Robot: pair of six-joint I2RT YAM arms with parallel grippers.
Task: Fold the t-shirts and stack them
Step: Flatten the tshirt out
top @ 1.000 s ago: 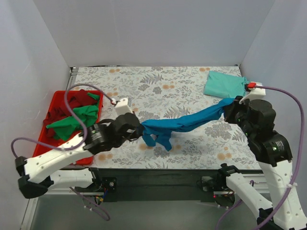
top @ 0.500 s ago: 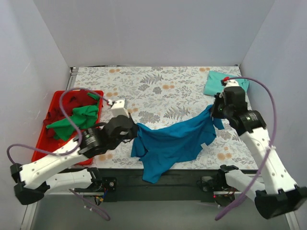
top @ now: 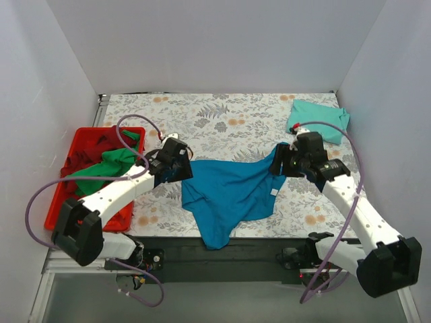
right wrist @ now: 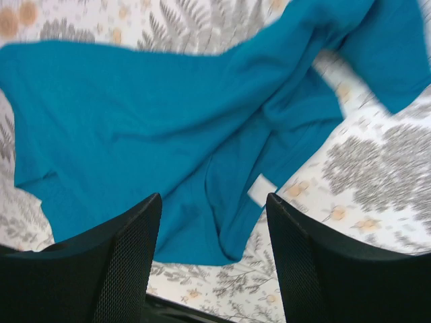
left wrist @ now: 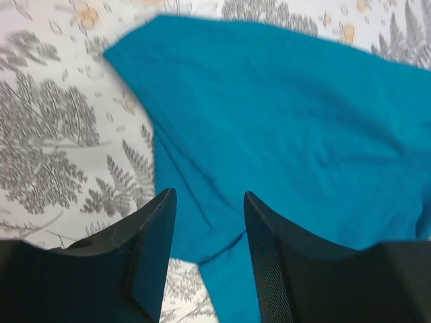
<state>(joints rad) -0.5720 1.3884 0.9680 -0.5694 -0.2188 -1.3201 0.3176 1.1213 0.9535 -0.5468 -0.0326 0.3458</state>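
Observation:
The deep blue t-shirt [top: 229,195] lies spread on the table, its lower part hanging over the near edge. My left gripper [top: 180,169] hovers open over the shirt's left edge [left wrist: 202,134], nothing between its fingers [left wrist: 269,256]. My right gripper [top: 283,161] is open above the shirt's right corner [right wrist: 202,121], where a white tag [right wrist: 261,190] shows. A pale mint green t-shirt [top: 318,118] lies folded at the back right. A bright green t-shirt [top: 108,168] and a dark red one [top: 101,141] sit in the red tray [top: 60,205].
The red tray stands at the left edge of the floral table [top: 222,121]. White walls close in the back and both sides. Purple cables loop off both arms.
Both grippers let go of the blue t-shirt, which dropped from a stretched band into a flat spread. Both arms moved down toward the table.

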